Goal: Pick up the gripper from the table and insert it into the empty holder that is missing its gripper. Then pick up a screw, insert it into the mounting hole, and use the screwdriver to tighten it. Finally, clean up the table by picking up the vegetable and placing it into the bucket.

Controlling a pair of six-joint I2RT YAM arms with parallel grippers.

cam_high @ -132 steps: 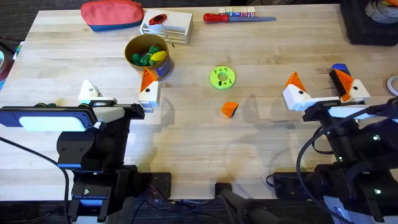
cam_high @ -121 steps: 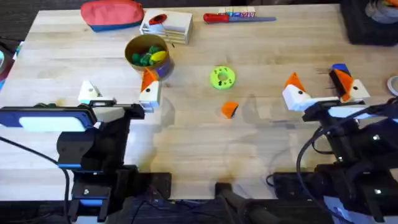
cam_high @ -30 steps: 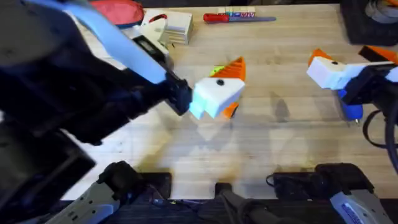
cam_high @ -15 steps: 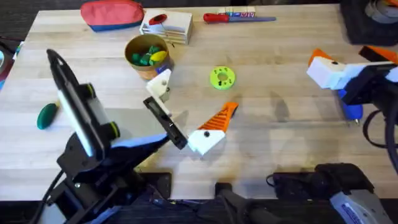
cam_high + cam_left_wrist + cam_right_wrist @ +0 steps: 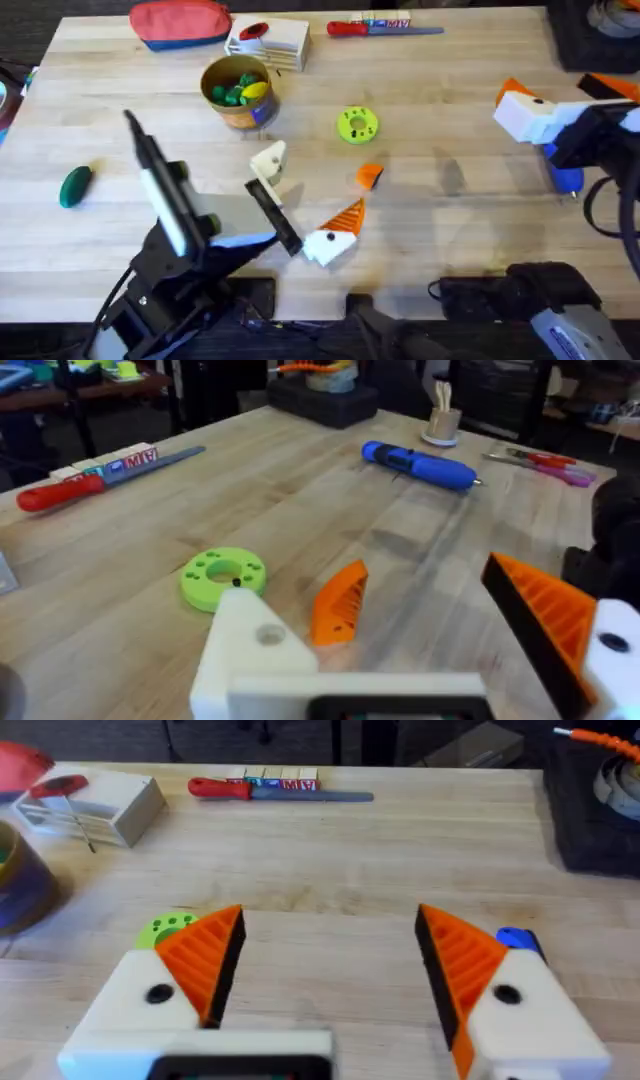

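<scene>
Right now the orange gripper [image 5: 369, 176] lies loose on the table [image 5: 450, 240], just below and to the right of the lime-green disc [image 5: 357, 125]. From the left wrist it shows as a small ribbed wedge [image 5: 337, 603] beside that disc [image 5: 224, 575]. It looks like hard, light plastic: stiff, not fragile, but small and tapered, so it could squirt out or tip if pinched on its sloping faces. The safer hold is probably across its two flat sides, low and near the thick end.

The left gripper [image 5: 300, 205] hangs just below and left of the wedge, spread wide and holding nothing; one finger carries an orange pad [image 5: 545, 615], while the other is the bare white holder [image 5: 258, 650]. The right gripper [image 5: 325, 975] sits well right of the disc, also wide open and empty, both pads in place. The blue screwdriver [image 5: 420, 464] lies farther right; the bucket [image 5: 238, 92] stands up and left of the disc, and the dark green vegetable [image 5: 76, 186] far left.
</scene>
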